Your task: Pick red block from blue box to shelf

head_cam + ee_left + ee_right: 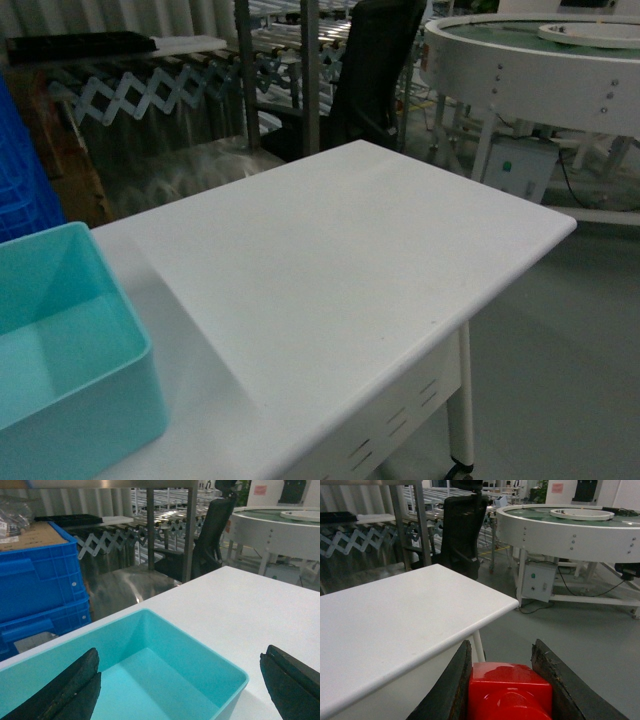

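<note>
Occupying most of the head view, the white surface (340,270) carries the blue box (70,350) at its near left corner. Behind the surface stands the shelf (310,70), its steel posts rising beside a black office chair (375,70). A round white conveyor table (530,70) sits at the far right on the grey floor (560,350). Dark blue crates (40,585) are stacked to the left of the surface, seen in the left wrist view.

The blue box is a turquoise tub with smooth sloped walls; the part of its interior that is visible shows only bare bottom.

Left tool (180,680): released, its two dark fingers (70,690) spread wide apart, hanging above the blue box with one finger over the box interior and the other beyond its rim over the surface.

Right tool (507,680): clenched on the red block (510,690). The block sits between the two dark fingers (450,685), touching both, its glossy top face visible. In the right wrist view the block is held off the near edge of the surface, over the floor, well apart from the shelf.

Neither tool appears in the head view.
</note>
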You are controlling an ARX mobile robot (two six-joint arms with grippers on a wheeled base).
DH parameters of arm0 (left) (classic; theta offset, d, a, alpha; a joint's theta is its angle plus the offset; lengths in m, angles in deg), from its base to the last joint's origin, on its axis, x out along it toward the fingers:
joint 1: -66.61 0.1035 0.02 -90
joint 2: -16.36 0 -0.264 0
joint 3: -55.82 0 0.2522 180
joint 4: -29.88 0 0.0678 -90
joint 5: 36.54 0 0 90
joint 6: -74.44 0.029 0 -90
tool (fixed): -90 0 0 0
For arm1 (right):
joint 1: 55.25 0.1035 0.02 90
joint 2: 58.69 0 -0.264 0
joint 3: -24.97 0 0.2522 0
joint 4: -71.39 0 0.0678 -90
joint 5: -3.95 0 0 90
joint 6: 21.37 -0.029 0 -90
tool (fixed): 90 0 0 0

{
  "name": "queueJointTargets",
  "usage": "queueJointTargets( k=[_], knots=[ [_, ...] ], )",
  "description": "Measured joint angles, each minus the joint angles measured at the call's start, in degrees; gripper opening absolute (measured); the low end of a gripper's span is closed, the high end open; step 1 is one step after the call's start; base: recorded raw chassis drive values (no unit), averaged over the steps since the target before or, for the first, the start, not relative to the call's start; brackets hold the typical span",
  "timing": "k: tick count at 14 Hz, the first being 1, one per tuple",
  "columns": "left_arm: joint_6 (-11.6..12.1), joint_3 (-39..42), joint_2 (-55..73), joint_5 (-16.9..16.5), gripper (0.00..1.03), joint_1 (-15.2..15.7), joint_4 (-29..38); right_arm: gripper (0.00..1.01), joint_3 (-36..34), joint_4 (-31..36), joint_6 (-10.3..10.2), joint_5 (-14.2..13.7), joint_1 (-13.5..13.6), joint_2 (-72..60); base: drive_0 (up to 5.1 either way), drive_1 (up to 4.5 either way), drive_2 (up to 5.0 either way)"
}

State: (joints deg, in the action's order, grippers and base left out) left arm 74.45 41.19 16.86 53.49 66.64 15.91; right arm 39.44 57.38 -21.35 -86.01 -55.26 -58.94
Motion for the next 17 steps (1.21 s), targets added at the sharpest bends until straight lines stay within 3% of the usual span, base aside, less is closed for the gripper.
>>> queueJointTargets(
  k=[17],
  knots=[
    [0.0, 0.0, 0.0, 0.0, 0.98, 0.0, 0.0, 0.29, 0.0, 0.0, 0.0, 0.0, 0.0, 0.0, -1.5, -1.51, -1.5]
  ],
)
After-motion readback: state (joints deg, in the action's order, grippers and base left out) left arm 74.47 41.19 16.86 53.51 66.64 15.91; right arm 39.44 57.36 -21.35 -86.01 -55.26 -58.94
